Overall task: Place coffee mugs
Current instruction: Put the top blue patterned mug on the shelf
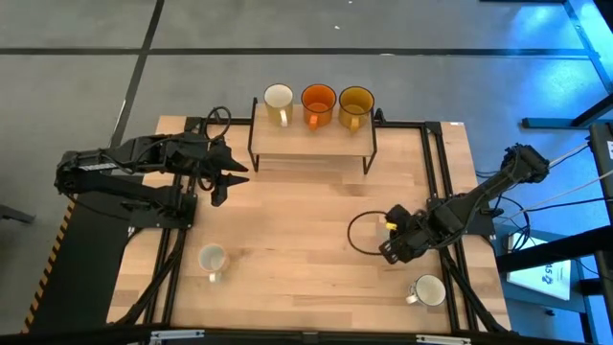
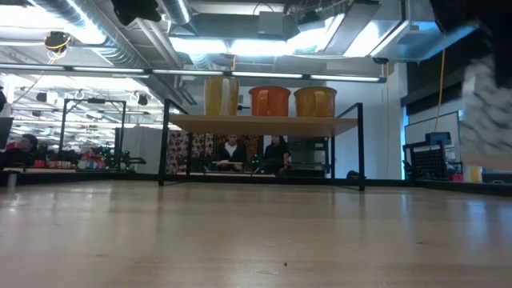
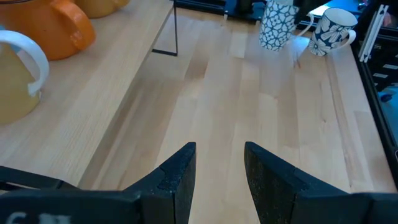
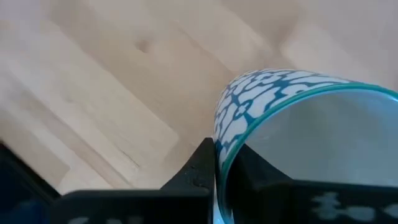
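Right wrist view shows the right end effector [image 4: 216, 165] pinching the rim of a blue-patterned white mug [image 4: 298, 124]; from above that mug [image 1: 388, 225] is mostly hidden. The left end effector [image 1: 228, 180], fingers parted and empty, hovers beside the shelf [image 1: 311, 142] bearing cream [image 1: 278, 99], orange [image 1: 318, 101] and amber [image 1: 355, 102] mugs. Two white mugs [image 1: 212, 259] [image 1: 429, 289] stand on the table [image 1: 297, 249].

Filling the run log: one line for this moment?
right gripper: shut on patterned mug rim | left gripper: open, near shelf | shelf: three mugs
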Controlling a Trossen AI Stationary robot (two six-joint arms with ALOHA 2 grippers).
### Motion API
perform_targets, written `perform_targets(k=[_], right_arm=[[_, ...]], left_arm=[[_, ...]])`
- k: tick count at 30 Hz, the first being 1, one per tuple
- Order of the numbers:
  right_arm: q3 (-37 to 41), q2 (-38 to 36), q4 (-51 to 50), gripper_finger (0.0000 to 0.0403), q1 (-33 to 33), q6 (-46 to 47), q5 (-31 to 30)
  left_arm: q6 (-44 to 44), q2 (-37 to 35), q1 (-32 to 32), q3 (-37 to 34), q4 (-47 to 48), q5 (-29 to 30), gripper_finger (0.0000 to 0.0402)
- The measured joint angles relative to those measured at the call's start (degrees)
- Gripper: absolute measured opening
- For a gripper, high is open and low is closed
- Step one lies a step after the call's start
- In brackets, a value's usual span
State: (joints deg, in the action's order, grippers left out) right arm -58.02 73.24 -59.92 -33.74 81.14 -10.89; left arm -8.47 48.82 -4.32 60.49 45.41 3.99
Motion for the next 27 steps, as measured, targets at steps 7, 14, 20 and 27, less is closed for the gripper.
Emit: perform_targets(k=[7, 14, 20, 27], right_arm=[[-11.08, 5.63, -0.76, 0.0004, 3.72, -25.38, -10.55], [-24.72, 11.1, -6.48, 0.0003, 12.51, -45.34, -10.75], [-36.73, 15.89, -13.92, 0.0003, 21.38, -56.41, -7.47], [-50.27, 23.65, -26.26, 0.0003, 31.18, -64.65, -6.16]], left_arm=[[-0.03, 0.0, 0.0, 0.0, 0.0, 0.0, 0.0131], [-0.15, 0.0, 0.0, 0.0, 0.29, 0.0, 0.0131], [-0.15, -0.01, 0.0, 0.0, 0.37, 0.0, 0.0131], [-0.15, 0.0, 0.02, 0.0, 0.37, 0.0, 0.0131]])
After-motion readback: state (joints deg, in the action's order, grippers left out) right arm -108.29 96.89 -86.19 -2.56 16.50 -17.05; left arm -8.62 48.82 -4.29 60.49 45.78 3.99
